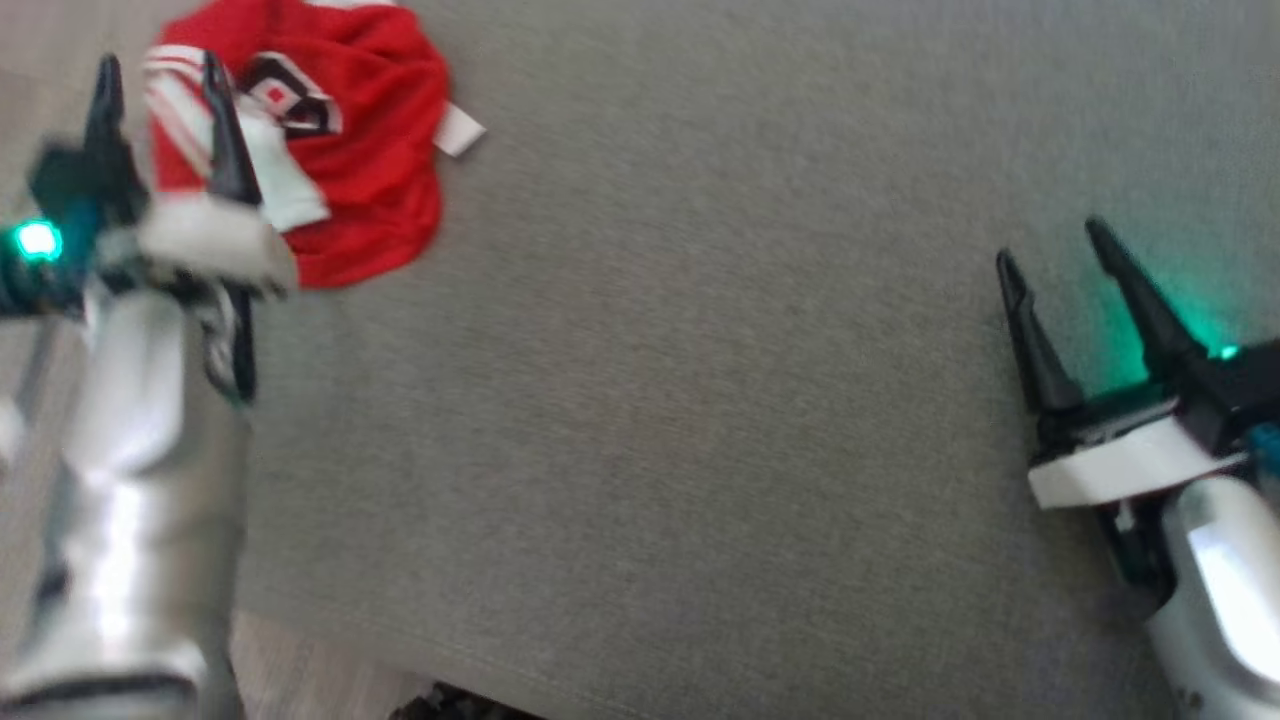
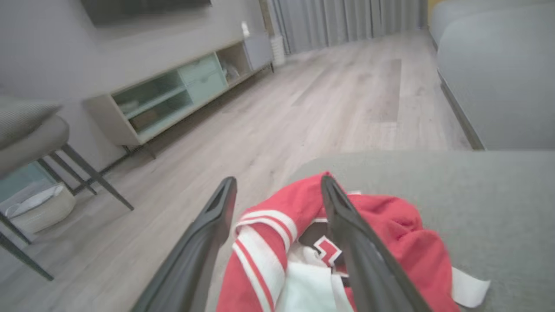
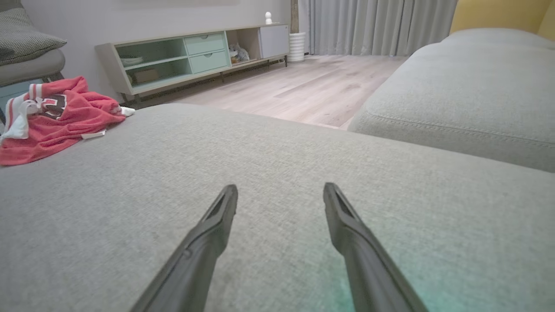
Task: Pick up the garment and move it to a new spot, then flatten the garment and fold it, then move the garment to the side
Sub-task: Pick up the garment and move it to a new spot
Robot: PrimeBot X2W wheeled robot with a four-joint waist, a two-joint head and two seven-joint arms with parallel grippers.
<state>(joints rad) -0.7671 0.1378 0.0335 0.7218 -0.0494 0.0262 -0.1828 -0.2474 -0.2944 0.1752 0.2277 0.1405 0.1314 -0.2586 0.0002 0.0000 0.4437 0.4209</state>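
- The garment (image 1: 370,150) is a red jersey with white stripes, lying crumpled at the far left corner of the grey ottoman (image 1: 700,400).
- A black-and-white emblem (image 1: 285,95) shows among its folds. The shapes are blocky, but I cannot make out a letter or word.
- A small white label (image 1: 458,128) sticks out from the garment's right edge onto the ottoman. No print can be read on it.
- The left tool (image 1: 158,70) is above the garment's striped near-left part, with its two dark fingers spread wide and nothing between them. The head view is blurred here, so I cannot tell whether the tips touch the cloth.
- In the left wrist view, the fingers (image 2: 217,216) straddle the striped fold.
- The right tool (image 1: 1050,245) is over bare ottoman, well apart from the garment. It is fully spread and holds nothing.
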